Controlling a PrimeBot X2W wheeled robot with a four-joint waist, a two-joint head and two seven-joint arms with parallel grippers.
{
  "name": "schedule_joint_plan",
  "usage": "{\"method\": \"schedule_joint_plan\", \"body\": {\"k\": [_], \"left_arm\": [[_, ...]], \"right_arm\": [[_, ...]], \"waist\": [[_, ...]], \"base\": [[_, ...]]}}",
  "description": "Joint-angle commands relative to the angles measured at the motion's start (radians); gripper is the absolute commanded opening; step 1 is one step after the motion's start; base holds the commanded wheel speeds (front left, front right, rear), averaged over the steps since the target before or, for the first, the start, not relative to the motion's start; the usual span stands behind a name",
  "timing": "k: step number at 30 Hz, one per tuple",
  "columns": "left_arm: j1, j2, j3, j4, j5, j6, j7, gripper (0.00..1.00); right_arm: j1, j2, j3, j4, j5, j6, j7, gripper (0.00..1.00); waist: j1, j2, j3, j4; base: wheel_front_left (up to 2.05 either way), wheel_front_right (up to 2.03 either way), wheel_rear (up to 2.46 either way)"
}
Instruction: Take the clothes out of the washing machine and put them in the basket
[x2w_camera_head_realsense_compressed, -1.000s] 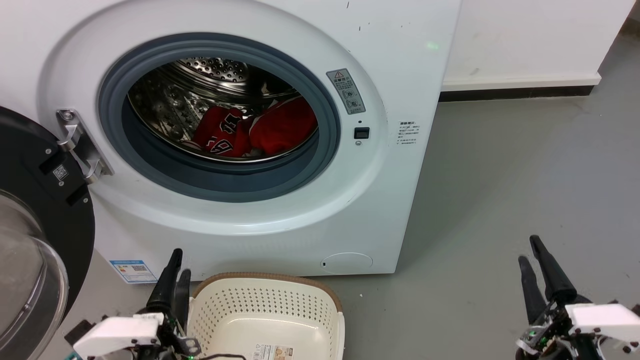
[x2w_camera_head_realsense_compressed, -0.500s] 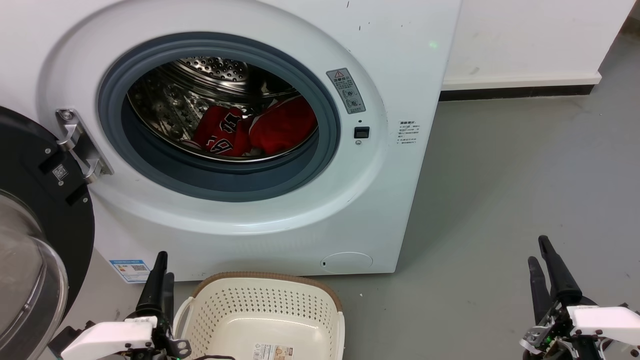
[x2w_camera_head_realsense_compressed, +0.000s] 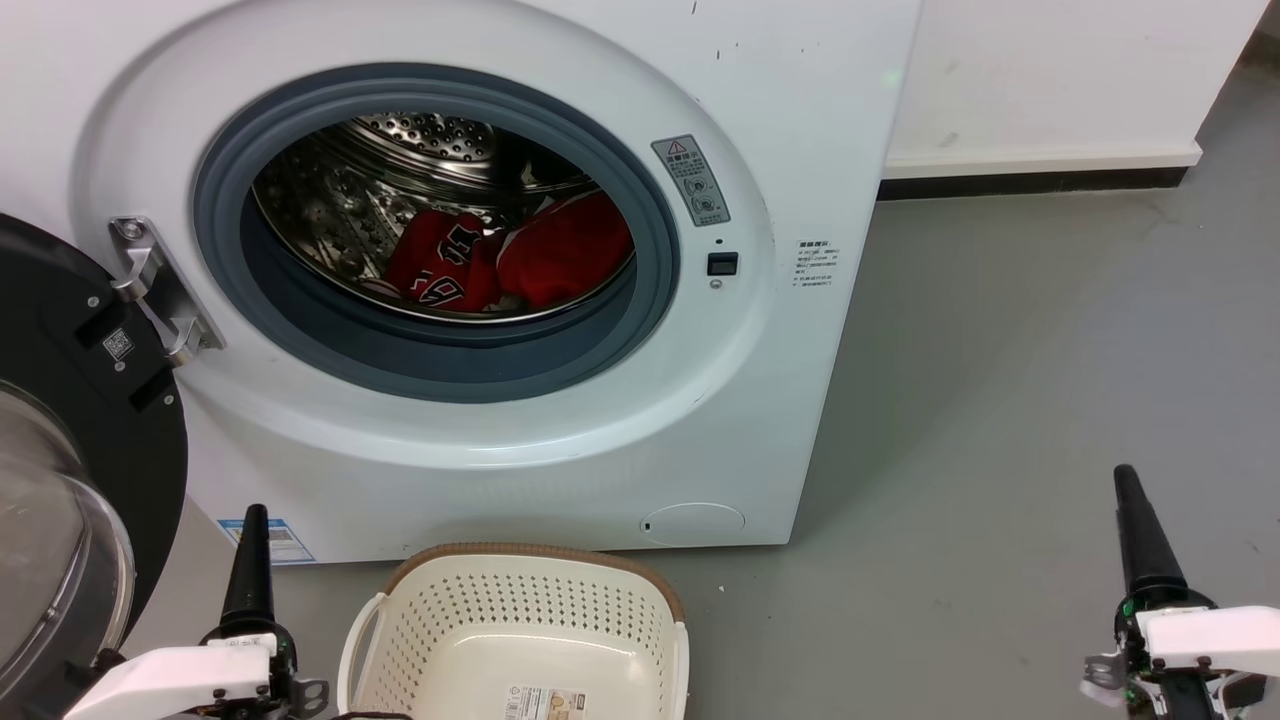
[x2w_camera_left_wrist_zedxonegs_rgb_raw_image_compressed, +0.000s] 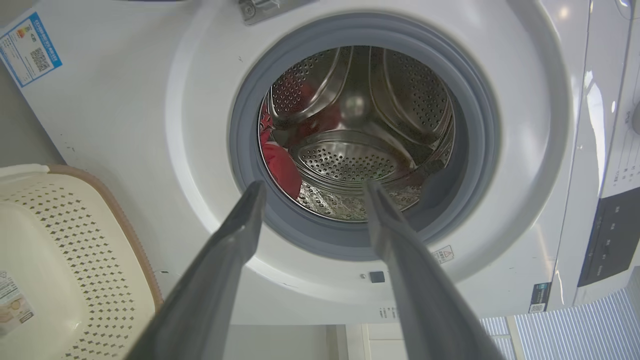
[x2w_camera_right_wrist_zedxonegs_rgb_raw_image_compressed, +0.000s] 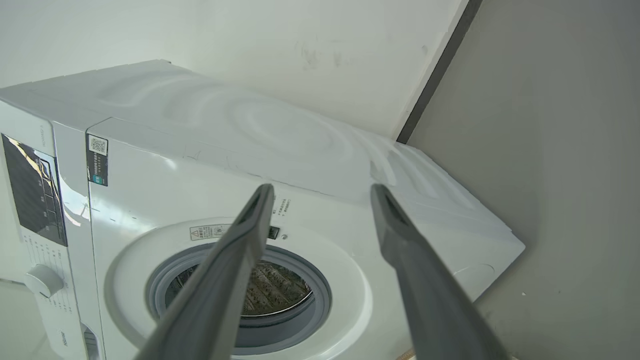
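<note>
Our left gripper (x2w_camera_left_wrist_zedxonegs_rgb_raw_image_compressed: 314, 186) holds its two fingers spread with nothing between them. It points at the machine (x2w_camera_head_realsense_compressed: 500, 470), and in the left wrist view the fingers frame the porthole (x2w_camera_left_wrist_zedxonegs_rgb_raw_image_compressed: 240, 150). It is held well above the floor (x2w_camera_head_realsense_compressed: 1000, 400), about level with the porthole; in the head view it appears between the open door (x2w_camera_head_realsense_compressed: 90, 400) and the basket (x2w_camera_head_realsense_compressed: 530, 552), just beside the basket's left handle.

Our right gripper (x2w_camera_right_wrist_zedxonegs_rgb_raw_image_compressed: 322, 187) is also spread and holds nothing. It hangs over bare floor, well apart from the basket and to the right of the machine. Its fingers point up at the machine's right front corner.

The clothes (x2w_camera_head_realsense_compressed: 500, 260) lie inside the drum (x2w_camera_head_realsense_compressed: 420, 140), on its bottom and near its front edge. We see two red bundles touching side by side, so the heap's long axis runs across the drum from left to right. The left bundle shows black-and-white numbers towards the opening. The right one is plain red and rises a little higher.

The basket stands on the floor against the foot of the machine, under the porthole, with its mouth facing up. A label lies on its bottom. The bottom edge of the head view cuts off its near end, so we cannot tell its long axis.

The door hangs from the hinge (x2w_camera_head_realsense_compressed: 160, 290) at the machine's left edge. The floor is smooth grey. To the right, a white wall (x2w_camera_head_realsense_compressed: 1050, 80) meets it along a dark skirting.
</note>
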Motion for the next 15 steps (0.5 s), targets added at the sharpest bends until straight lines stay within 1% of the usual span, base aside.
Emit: {"method": "schedule_joint_plan", "body": {"k": [1, 4, 7, 11, 15], "left_arm": [[-0.013, 0.002, 0.013, -0.022, 0.037, 0.000, -0.012, 1.00], [-0.018, 0.003, 0.028, -0.046, 0.096, 0.002, -0.023, 1.00], [-0.023, 0.003, 0.043, -0.080, 0.152, 0.017, -0.034, 1.00], [-0.018, 0.003, 0.030, -0.131, 0.242, 0.044, -0.048, 1.00], [-0.006, 0.003, 0.008, -0.193, 0.341, 0.083, -0.062, 1.00]], "right_arm": [[-0.028, -0.003, -0.012, -0.032, -0.064, 0.000, -0.011, 1.00], [-0.032, -0.004, -0.018, -0.065, -0.161, 0.000, -0.022, 1.00], [-0.035, -0.004, -0.010, -0.108, -0.264, 0.000, -0.033, 1.00], [-0.038, -0.004, 0.000, -0.166, -0.380, 0.000, -0.048, 1.00], [-0.038, -0.004, 0.015, -0.219, -0.488, 0.000, -0.061, 1.00]], "waist": [[0.0000, 0.0000, 0.001, 0.000], [0.0000, 0.0000, 0.004, 0.000], [0.0000, 0.0000, 0.008, 0.000], [0.0000, 0.0000, 0.013, 0.000], [0.0000, 0.0000, 0.018, 0.000]], "base": [[0.00, 0.00, 0.00], [0.00, 0.00, 0.00], [0.00, 0.00, 0.00], [0.00, 0.00, 0.00], [0.00, 0.00, 0.00]]}}
